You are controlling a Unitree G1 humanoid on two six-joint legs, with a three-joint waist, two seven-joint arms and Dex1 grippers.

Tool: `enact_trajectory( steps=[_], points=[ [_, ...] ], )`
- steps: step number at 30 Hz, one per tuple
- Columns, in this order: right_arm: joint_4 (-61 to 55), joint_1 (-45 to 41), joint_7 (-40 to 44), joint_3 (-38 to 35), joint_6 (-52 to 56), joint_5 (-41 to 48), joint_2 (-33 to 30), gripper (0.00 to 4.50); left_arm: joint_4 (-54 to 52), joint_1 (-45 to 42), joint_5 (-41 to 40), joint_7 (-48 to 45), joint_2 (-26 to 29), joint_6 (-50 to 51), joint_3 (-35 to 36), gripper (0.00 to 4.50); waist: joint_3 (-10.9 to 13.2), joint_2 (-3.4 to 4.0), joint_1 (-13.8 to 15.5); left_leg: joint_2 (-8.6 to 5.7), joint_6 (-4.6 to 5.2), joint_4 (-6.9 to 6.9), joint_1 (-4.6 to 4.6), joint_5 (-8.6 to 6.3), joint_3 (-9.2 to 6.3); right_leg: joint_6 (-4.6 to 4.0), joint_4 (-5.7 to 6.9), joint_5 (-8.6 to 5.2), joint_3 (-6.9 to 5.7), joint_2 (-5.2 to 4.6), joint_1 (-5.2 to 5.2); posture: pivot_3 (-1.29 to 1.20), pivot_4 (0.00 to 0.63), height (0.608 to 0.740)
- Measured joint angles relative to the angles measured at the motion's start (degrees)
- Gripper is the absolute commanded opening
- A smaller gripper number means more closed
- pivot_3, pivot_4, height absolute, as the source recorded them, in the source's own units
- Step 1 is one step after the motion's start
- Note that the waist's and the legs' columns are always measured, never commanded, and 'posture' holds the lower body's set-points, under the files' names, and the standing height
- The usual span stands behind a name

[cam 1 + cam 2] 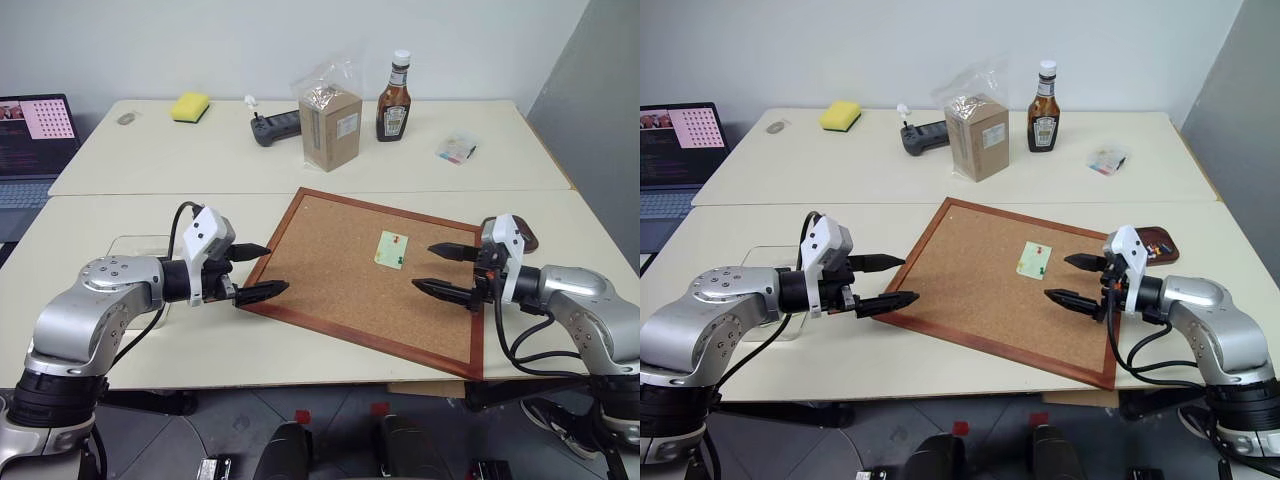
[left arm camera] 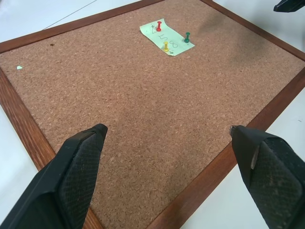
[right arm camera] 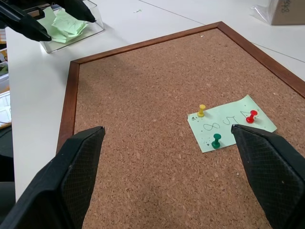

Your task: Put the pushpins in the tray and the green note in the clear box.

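Note: the green note (image 3: 232, 123), pale green with handwritten "8 5" legible plus a mark under the red pin, sits pinned on the cork board (image 1: 340, 270) by three pushpins (image 3: 217, 140), yellow, green and red. Both the left gripper (image 1: 256, 271) and right gripper (image 1: 446, 270) hover over opposite board edges, jaws spread wide, holding nothing. Right wrist view shows the clear box (image 3: 71, 26) containing other green slips; right eye view shows the tray (image 1: 1160, 245) behind the right gripper.

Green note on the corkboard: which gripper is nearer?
Right. The right gripper hovers just beside the green note; the left gripper sits at the corkboard's opposite edge.
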Motion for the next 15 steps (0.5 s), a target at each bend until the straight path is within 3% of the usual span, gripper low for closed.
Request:
enact_trajectory(
  steps=[15],
  points=[
    [0.47, 0.02, 0.05, 0.00, -1.08, -0.27, 0.00, 4.50, 0.05, -0.68, -0.14, 0.06, -0.11, 0.04, -0.01, 4.41, 0.00, 0.00, 0.00, 0.00, 0.00, 0.01, 0.00, 0.00, 0.00, 0.00, 0.01, 0.00, 0.00, 0.00, 0.00, 0.00, 0.150, 0.740]
  ],
)
